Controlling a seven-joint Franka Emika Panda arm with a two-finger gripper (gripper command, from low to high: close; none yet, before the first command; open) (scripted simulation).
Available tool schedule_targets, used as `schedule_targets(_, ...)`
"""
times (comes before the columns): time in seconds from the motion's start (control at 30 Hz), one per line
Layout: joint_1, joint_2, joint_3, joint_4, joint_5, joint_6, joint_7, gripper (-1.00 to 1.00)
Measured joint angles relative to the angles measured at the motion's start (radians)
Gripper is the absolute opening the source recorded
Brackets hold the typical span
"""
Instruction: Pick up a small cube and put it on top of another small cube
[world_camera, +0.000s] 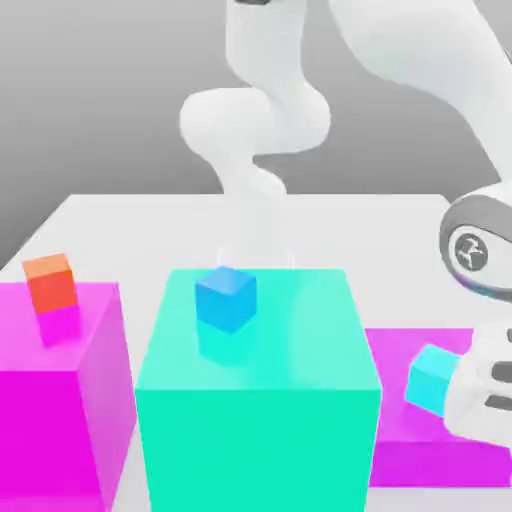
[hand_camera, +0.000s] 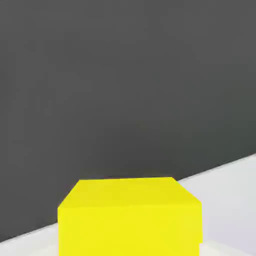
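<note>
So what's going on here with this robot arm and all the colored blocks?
A white robot arm is working over a table of blocks. Its hand view sits right up against the small yellow cube, its end effector shut. The small orange-red cube waits on a big magenta block. A small blue cube sits on the teal block, and a small cyan cube rests on a flat magenta slab.

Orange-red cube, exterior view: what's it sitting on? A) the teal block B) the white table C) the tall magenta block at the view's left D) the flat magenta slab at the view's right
C: the orange-red cube rests on the top face of the tall magenta block at the exterior view's left; the teal block carries the small blue cube instead.
</note>
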Motion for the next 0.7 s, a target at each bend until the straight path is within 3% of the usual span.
schedule_targets(0.23,-0.155,-0.229,-0.137,-0.093,0.076,-0.144,0.067,-1.0)
schedule_targets(0.4,-0.34,-0.41,-0.221,-0.166,0.114,-0.259,0.142,-1.0)
schedule_targets(0.63,-0.481,-0.659,-0.333,-0.268,0.159,-0.403,0.258,-1.0)
schedule_targets(0.7,-0.505,-0.678,-0.359,-0.311,0.191,-0.391,0.294,-1.0)
